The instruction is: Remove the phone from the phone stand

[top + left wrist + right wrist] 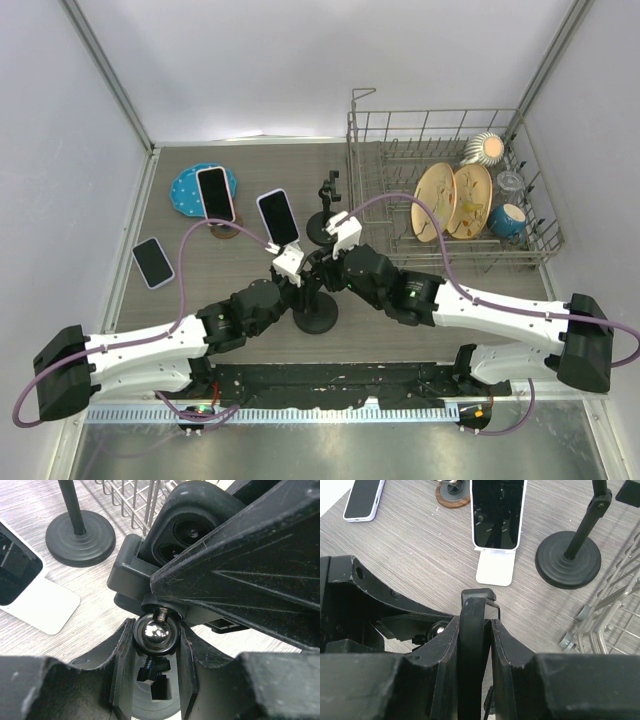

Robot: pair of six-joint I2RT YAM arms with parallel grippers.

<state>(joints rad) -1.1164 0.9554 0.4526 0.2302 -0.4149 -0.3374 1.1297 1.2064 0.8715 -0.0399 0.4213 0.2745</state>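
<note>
Black phone (471, 647) holder squeezed between the fingers of the right gripper (474, 625), clip (478, 595) hooked over its top, shiny ball (155, 630) of the stand (315, 318) pinched inside the left gripper (155, 647), just beside the right one.

Dish rack (392, 170) with tan plates (436, 202)

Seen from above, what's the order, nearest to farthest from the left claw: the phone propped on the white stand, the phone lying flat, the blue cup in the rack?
From the left claw:
1. Propped phone on the white stand, just beyond.
2. Flat-lying phone, far left.
3. Blue ceramic cup, far right in the wire rack.
</note>
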